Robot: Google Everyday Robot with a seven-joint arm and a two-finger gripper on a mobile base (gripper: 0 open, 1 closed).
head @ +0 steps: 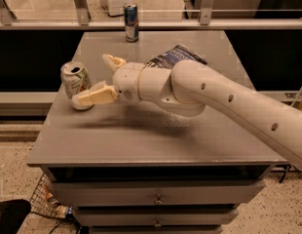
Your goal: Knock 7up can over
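The 7up can (75,83), white with green markings and a silver top, stands near the left edge of the grey table (141,135) and leans slightly to the left. My gripper (91,79) is right beside it on its right, with the jaws spread open. The lower finger (95,95) is in front of the can's lower part, not yet touching it. The upper finger (113,61) points up behind, apart from the can. The white arm reaches in from the right.
A slim blue-and-silver can (131,22) stands at the table's far edge. A dark blue snack bag (176,55) lies behind my arm. A rail with glass runs behind the table. A wire basket (44,199) sits on the floor at the lower left.
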